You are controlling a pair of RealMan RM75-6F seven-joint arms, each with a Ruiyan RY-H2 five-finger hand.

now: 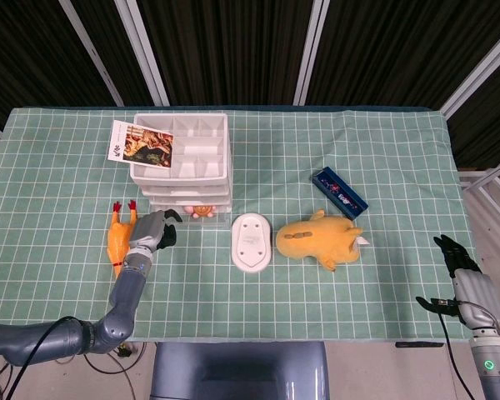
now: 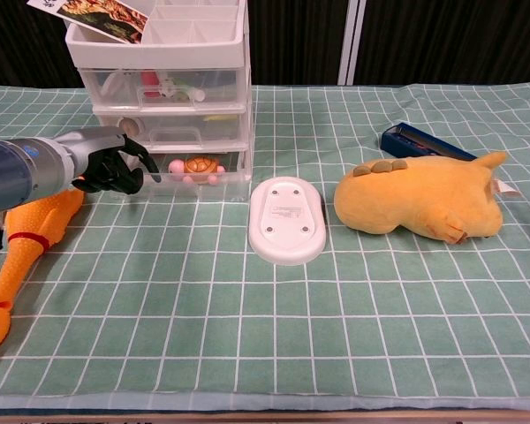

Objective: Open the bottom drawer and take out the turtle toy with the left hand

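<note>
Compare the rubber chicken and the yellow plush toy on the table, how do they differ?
The rubber chicken is long, thin and orange with red feet; the yellow plush toy is short, plump and paler. The chicken lies at the table's left by the left robot hand, the plush at the right near the blue box. Both lie flat on the green cloth.
</note>
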